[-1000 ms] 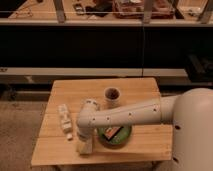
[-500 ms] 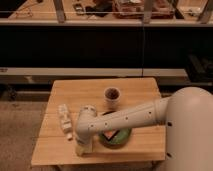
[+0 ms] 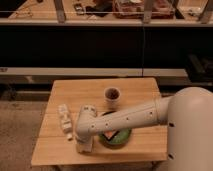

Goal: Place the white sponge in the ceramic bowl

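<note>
The ceramic bowl (image 3: 119, 137) is a shallow dark-green dish at the front middle of the wooden table, partly hidden by my arm, with something orange-red inside it. My gripper (image 3: 84, 144) points down at the table's front left, just left of the bowl. A pale block at its tip, at table level, looks like the white sponge (image 3: 83, 148). I cannot separate the sponge clearly from the gripper. It is outside the bowl.
A small white cup (image 3: 112, 96) with a dark inside stands behind the bowl. A lumpy white bottle-like object (image 3: 64, 120) lies left of my wrist. The table's front edge (image 3: 95, 161) is close below the gripper. Dark shelving runs behind.
My wrist has dropped lower toward the table's front left over the last second and is still moving. The cup, the bottle and the bowl have stayed put.
</note>
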Motion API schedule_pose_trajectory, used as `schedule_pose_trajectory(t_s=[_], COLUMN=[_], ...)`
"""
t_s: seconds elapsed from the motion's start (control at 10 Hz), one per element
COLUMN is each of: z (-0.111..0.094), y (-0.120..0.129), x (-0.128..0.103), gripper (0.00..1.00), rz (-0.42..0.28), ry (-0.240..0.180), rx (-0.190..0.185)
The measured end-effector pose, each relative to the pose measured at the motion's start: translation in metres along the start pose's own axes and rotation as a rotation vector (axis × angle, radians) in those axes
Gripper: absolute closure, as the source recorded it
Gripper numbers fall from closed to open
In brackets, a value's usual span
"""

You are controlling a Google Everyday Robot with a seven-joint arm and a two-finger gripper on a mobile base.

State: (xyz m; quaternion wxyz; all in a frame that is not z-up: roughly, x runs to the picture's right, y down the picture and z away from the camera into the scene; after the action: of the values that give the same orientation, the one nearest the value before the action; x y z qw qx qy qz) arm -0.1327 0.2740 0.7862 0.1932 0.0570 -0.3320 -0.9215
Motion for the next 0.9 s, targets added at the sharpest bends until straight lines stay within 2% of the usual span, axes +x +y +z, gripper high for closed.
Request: schedule_pose_trajectory(t_s=[0.1, 0.5, 0.9], z=[-0.015, -0.053, -0.08], y=[0.01, 0.047, 0.077], x=[0.007, 0.015, 0.002], gripper=[1.0, 1.0, 1.0], rz=[-0.004, 0.032, 0.092], ry=[0.032, 0.111, 0.15], rx=[-0.023, -0.063, -0.098])
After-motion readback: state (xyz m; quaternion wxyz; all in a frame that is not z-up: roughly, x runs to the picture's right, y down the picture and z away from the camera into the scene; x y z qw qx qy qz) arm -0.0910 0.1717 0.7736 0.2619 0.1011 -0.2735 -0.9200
